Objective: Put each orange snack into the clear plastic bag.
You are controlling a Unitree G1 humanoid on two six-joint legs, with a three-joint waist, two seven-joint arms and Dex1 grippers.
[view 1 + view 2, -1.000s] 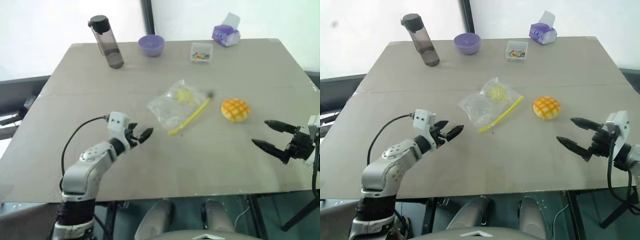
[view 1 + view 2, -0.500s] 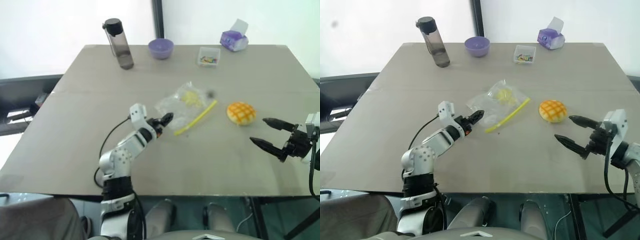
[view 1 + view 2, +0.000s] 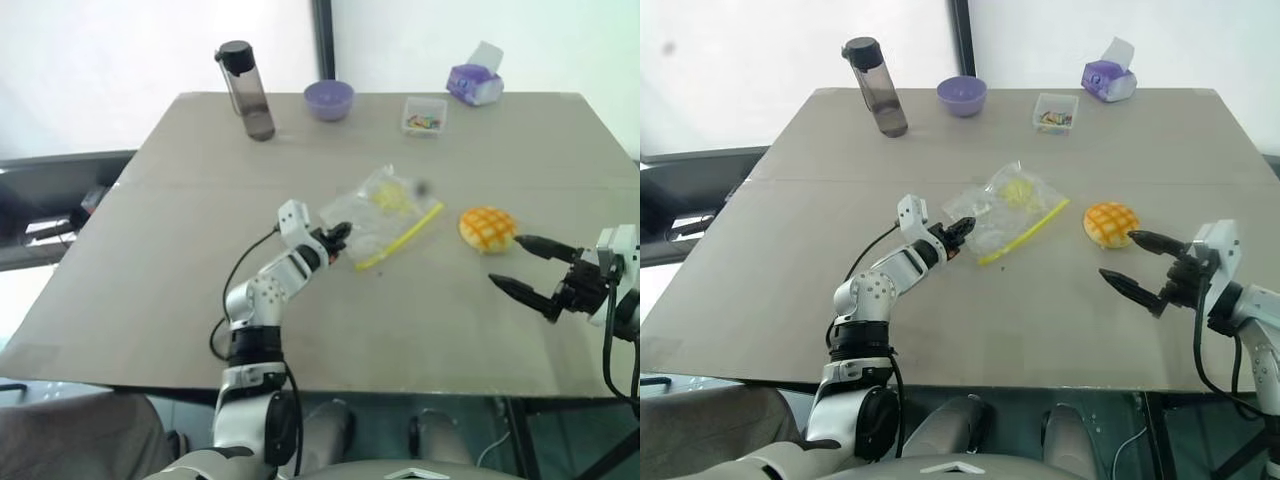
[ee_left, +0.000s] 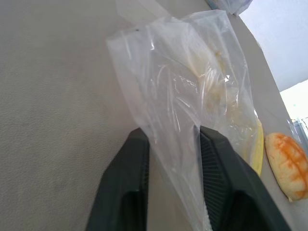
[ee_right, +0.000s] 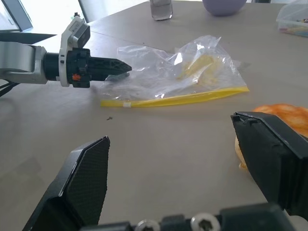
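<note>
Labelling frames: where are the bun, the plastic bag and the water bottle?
bun [image 3: 487, 228], left eye view, domed top.
plastic bag [image 3: 1008, 203], right eye view, crinkled middle.
water bottle [image 3: 246, 90], left eye view, dark body.

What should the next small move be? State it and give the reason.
Probably lift the left tool slightly to raise the clear plastic bag's corner. Its fingers sit on either side of a fold of film, apparently pinching it, while the rest of the bag lies flat on the table. The orange snack sits loose just ahead of the open right tool.
</note>
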